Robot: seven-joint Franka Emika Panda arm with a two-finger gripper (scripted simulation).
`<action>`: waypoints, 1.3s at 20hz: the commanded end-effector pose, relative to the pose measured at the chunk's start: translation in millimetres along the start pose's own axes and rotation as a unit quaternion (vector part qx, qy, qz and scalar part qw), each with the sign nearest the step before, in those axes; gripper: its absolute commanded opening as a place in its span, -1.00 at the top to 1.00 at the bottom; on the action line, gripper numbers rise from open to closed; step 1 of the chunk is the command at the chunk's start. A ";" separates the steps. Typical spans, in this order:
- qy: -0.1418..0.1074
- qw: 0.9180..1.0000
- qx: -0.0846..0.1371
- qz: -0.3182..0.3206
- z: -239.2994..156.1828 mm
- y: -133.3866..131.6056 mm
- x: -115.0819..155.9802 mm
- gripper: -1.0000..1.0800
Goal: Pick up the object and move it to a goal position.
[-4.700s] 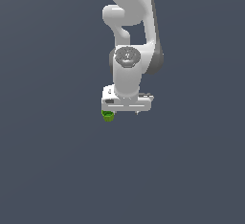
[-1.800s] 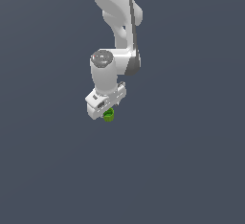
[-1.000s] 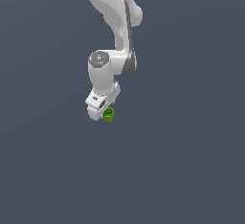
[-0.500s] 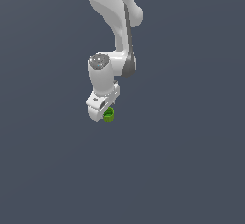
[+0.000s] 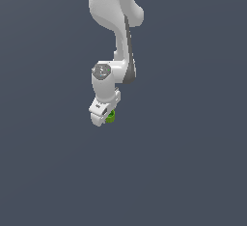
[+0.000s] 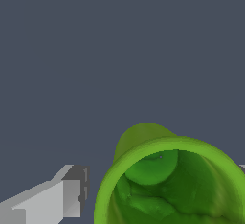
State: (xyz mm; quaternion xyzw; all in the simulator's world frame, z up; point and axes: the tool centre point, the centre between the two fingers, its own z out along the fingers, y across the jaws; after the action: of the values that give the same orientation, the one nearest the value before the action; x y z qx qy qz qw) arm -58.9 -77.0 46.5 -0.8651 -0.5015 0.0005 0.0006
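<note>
- Green, bright and glossy, the object (image 5: 110,117) is a small open cup tucked against the tip of the white gripper (image 5: 102,115), at about four o'clock from the gripper body in the exterior view.
- In the wrist view the object (image 6: 167,180) fills the lower right of the frame close to the camera, its hollow mouth facing the lens; one grey finger (image 6: 52,199) stands at its nine o'clock side, apparently just short of the rim.
- The gripper appears open around the cup, which sits at the tool's end with nothing visible under it. Contact on the far side cannot be confirmed.
- Risk: the hold would be on a curved, thin wall. If only the rim is pinched, a quick swing or wrist turn could let the cup rotate or slip out.
- Risk: squeezing an off-centre cup could tilt it, so it would arrive at the goal askew or drop early.
- Hidden: the second finger is barely visible at the frame edge in the wrist view, and the cup's lower part is cut off.
- Hard to make out: no goal marker shows in either view, and the plain dark background gives no sign of a surface or height.
</note>
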 end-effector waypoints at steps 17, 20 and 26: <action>0.000 1.000 -0.002 0.000 -0.2 -1.2 2.6 1.00; 0.000 1.000 -0.002 0.000 -7.0 -6.8 7.6 1.00; 0.000 1.000 -0.002 0.000 -32.0 -27.2 25.8 1.00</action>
State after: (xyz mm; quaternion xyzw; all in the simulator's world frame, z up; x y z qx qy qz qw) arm -67.8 -49.0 70.5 -0.8652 -0.5013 0.0007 -0.0003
